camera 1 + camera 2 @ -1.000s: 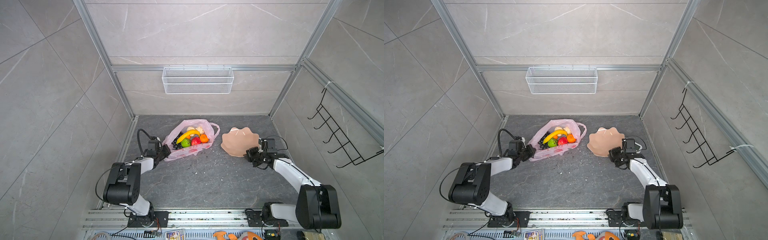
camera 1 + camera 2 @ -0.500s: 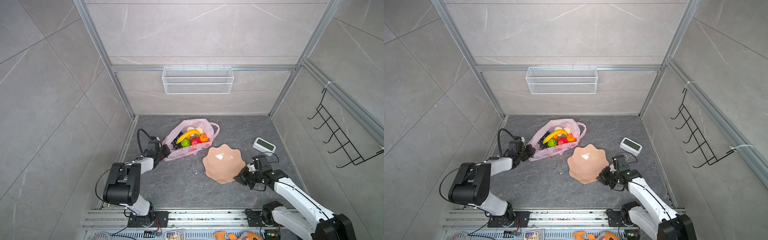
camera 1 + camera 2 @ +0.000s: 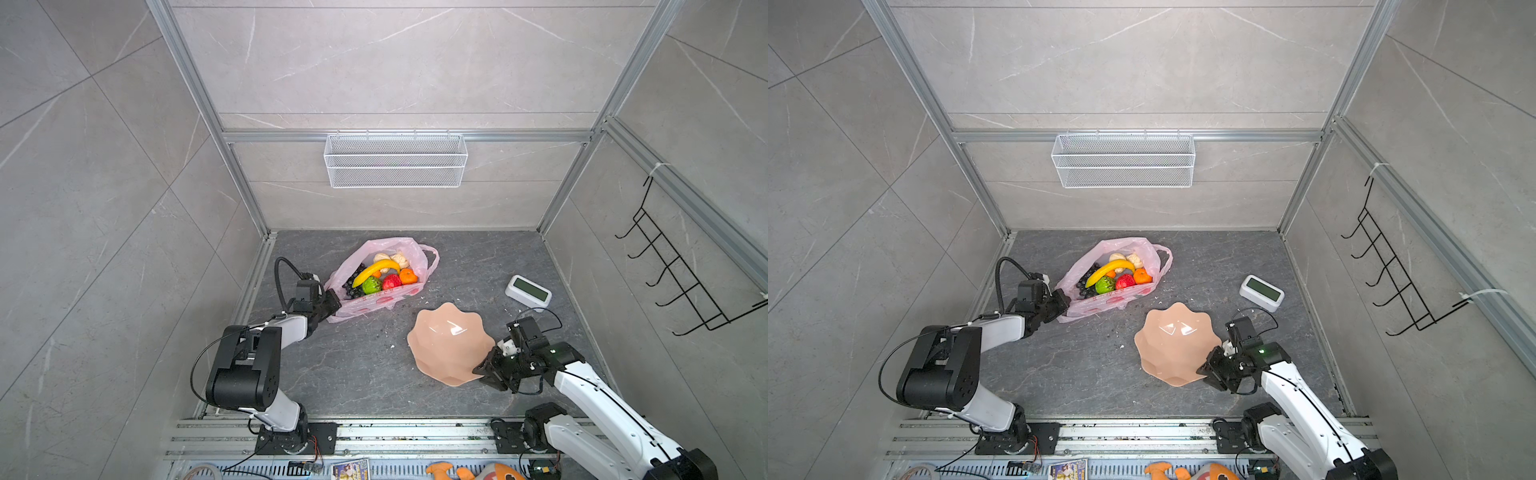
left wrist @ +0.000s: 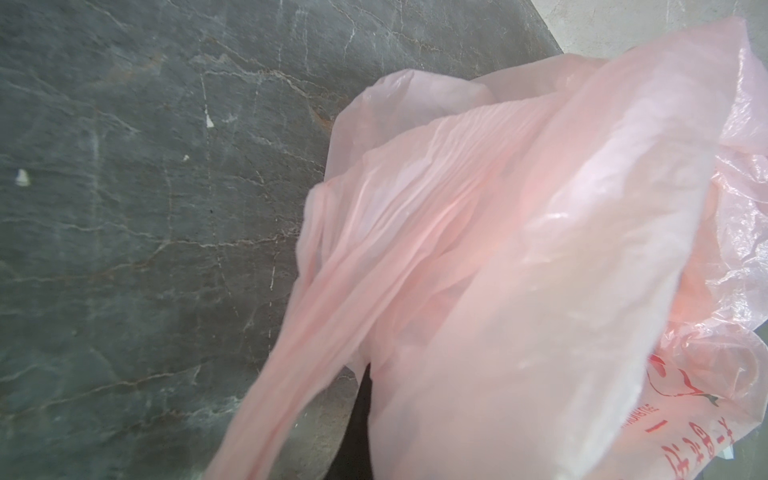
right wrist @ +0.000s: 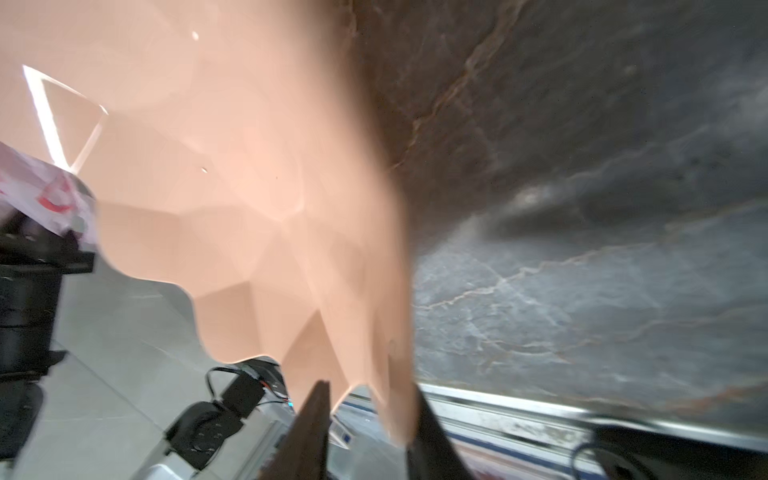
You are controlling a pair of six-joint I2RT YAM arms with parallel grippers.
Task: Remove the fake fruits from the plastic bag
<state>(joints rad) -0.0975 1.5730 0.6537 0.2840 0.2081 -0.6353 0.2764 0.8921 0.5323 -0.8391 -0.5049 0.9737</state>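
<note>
The plastic bag (image 3: 374,301) (image 3: 1104,302) lies at the back left of the floor, mouth open upward. In it are the fake fruits: a yellow banana (image 3: 376,268), a green piece (image 3: 371,285), a red apple (image 3: 391,281), an orange tangerine (image 3: 408,276), dark grapes (image 3: 353,286) and cream lumps (image 3: 400,259). My left gripper (image 3: 328,301) (image 3: 1059,305) is shut on the bag's near left edge. In the left wrist view pink film (image 4: 498,249) covers much of the right side, with one dark finger (image 4: 355,428) showing. My right gripper (image 3: 484,370) (image 3: 1208,370) (image 5: 368,399) stands open around a dish rim.
The peach wavy-edged dish (image 3: 449,345) (image 3: 1177,345) (image 5: 208,166) sits open side up at the front right of the floor. A white device with a screen (image 3: 528,291) lies behind it. A wire basket (image 3: 395,160) and a hook rack (image 3: 681,286) hang on the walls.
My right arm carried the dish from the back right toward the front and turned it open side up, uncovering the white device. Its jaws have parted. The left arm and the bag stayed put.
</note>
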